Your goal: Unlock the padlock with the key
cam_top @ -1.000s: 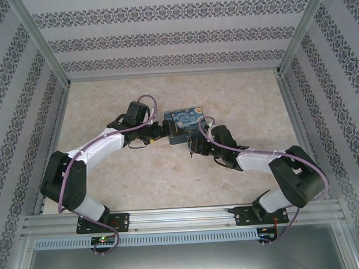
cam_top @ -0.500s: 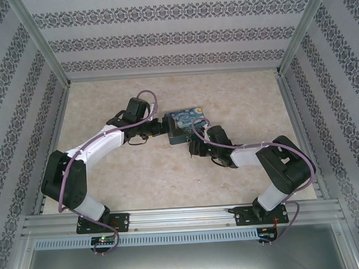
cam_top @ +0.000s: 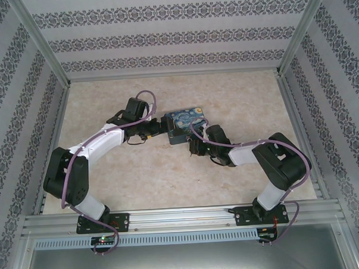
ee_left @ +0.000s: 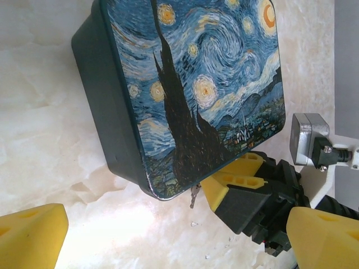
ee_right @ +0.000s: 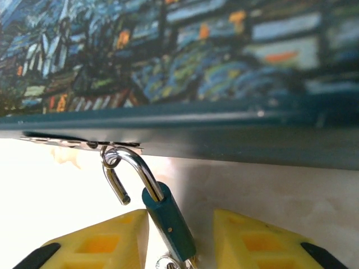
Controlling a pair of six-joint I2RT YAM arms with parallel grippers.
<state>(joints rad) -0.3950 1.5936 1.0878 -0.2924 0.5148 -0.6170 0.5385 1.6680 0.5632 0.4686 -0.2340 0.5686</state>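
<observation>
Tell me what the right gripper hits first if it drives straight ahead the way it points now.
The small teal padlock: its body stands between the right gripper's yellow fingers. Beyond it, the dark side wall of the painted box would likely come next; depth is hard to judge.

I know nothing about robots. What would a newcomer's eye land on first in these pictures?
The dark box with its swirling blue-and-yellow night-sky lid stands out first, sitting mid-table where the two arms meet. Next comes the tiny teal padlock hooked at the box's edge with its silver shackle open. The bright yellow fingers of the right end effector stand either side of it.
</observation>
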